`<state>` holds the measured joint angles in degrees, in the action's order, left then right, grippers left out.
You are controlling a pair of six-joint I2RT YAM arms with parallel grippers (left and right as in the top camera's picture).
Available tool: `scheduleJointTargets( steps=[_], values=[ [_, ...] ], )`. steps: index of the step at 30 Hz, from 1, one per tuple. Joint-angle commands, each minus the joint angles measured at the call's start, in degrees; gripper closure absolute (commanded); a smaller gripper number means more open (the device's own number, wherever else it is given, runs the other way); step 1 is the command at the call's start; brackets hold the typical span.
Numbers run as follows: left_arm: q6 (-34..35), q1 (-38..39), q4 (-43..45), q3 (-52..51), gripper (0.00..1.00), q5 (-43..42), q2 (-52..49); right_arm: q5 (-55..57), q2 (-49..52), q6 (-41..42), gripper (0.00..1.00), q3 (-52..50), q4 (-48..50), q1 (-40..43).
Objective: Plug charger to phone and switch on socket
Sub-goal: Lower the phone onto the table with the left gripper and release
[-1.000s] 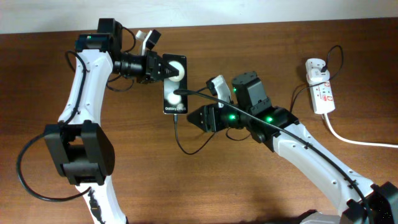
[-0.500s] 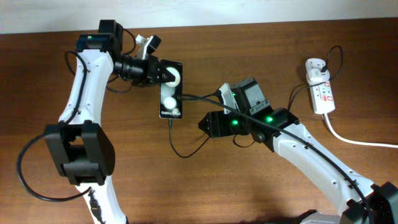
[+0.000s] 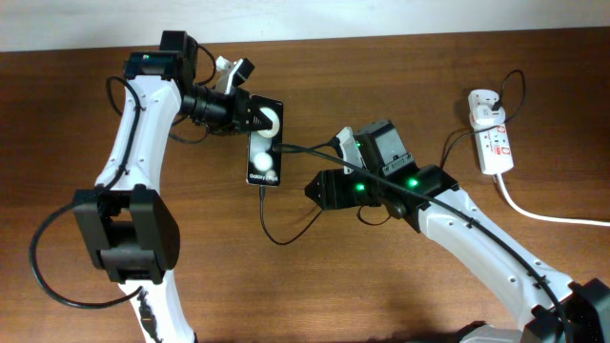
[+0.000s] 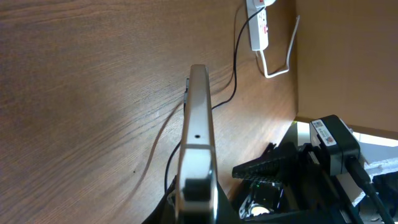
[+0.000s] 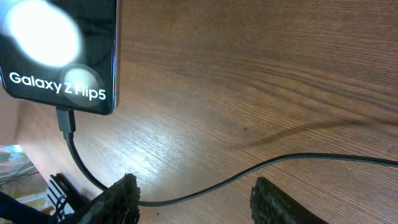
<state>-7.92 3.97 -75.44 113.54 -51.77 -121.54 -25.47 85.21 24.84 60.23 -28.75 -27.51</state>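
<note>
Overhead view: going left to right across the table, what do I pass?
phone → right claw → socket. The left claw and the charger overlap the phone, so they are left out.

Overhead lighting is bright and even. Two white glare patches wash out the phone screen. The left wrist view blurs nearby parts; soft shadows cross the bench.
</note>
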Motion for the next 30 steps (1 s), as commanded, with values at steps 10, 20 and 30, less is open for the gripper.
scheduleJointTargets(
  steps=[10, 20, 30],
  values=[
    [0.98, -0.09, -0.28, -0.26, 1.00, -0.90, -5.33, 2.21, -0.72, -0.61, 0.37, 0.72, 0.00, 0.22],
    [3.10, -0.09, 0.76, -0.26, 1.00, 2.01, -9.33, 2.16, -0.72, -0.59, 0.37, 0.74, -0.02, 0.20],
    [7.32, -0.09, 6.51, -0.26, 1.00, 1.68, -17.33, 2.16, -0.72, -0.59, 0.37, 0.74, -0.04, 0.20]
  ],
)
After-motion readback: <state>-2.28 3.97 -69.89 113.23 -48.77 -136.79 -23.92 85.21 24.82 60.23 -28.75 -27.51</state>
